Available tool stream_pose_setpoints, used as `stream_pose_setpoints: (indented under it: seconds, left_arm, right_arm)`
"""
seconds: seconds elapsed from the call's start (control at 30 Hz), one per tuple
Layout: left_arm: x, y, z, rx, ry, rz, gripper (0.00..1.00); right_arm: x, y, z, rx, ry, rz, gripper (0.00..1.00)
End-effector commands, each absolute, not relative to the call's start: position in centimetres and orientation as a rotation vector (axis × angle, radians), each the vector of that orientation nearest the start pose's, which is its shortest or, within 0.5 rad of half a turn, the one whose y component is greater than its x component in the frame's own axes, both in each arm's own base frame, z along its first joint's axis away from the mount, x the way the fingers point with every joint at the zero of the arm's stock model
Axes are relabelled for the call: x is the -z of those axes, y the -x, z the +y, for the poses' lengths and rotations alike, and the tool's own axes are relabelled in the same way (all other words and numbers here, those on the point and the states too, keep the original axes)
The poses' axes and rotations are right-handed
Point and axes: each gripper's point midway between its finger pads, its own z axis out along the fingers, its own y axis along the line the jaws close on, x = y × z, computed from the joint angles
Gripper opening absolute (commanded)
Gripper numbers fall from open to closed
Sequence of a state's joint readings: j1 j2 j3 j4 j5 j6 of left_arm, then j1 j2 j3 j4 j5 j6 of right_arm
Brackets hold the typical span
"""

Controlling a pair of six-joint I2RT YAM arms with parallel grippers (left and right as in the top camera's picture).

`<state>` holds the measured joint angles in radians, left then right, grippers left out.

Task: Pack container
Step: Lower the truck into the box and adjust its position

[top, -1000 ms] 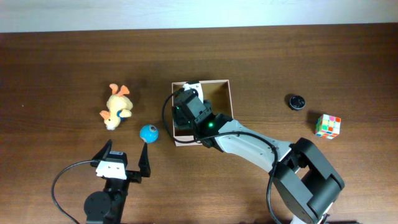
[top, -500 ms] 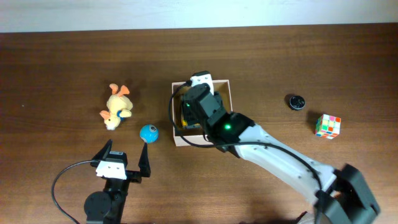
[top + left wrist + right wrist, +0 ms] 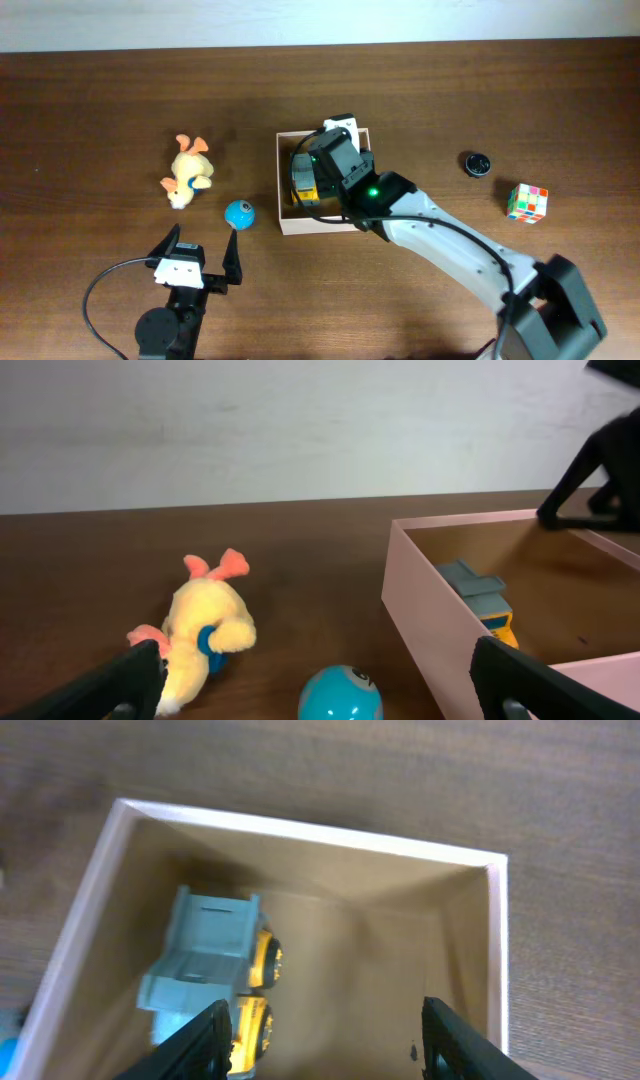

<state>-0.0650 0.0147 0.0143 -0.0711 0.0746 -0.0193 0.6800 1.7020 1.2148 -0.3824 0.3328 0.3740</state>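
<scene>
The container [image 3: 290, 226], a square shallow box with white walls and tan inside, sits mid-table. It also shows in the left wrist view [image 3: 440, 640] and the right wrist view [image 3: 300, 828]. A grey and yellow toy truck [image 3: 303, 180] lies on its side in the box's left part, also seen in the right wrist view [image 3: 215, 975]. My right gripper [image 3: 330, 1045] hangs open and empty above the box, its body over the box's far right part [image 3: 338, 152]. My left gripper [image 3: 200, 262] is open and empty near the front edge, facing the blue ball [image 3: 340, 695].
A yellow plush duck [image 3: 188, 170] lies left of the box, and the blue ball [image 3: 239, 213] sits between them. A black round object [image 3: 477, 163] and a colour cube [image 3: 527, 203] lie to the right. The right arm crosses the box's front right corner.
My right gripper has moved from the box's left part toward its far right side and risen, uncovering the truck lying inside. The left arm has not moved.
</scene>
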Motion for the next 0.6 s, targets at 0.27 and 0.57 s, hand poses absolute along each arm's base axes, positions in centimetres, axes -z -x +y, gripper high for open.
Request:
stream_pose_setpoints:
  seconds: [0.27, 0.57]
  left_arm:
    - [-15.9, -24.4, -2.9, 0.116, -0.109, 1.637, 0.99]
    - [-15.9, -24.4, -2.9, 0.116, -0.109, 1.637, 0.99]
  right_arm:
    - [-7.9, -39.5, 24.3, -0.023, 0.238, 2.453, 0.55]
    - [-4.6, -39.7, 24.4, 0.012, 0.252, 2.494, 0.56]
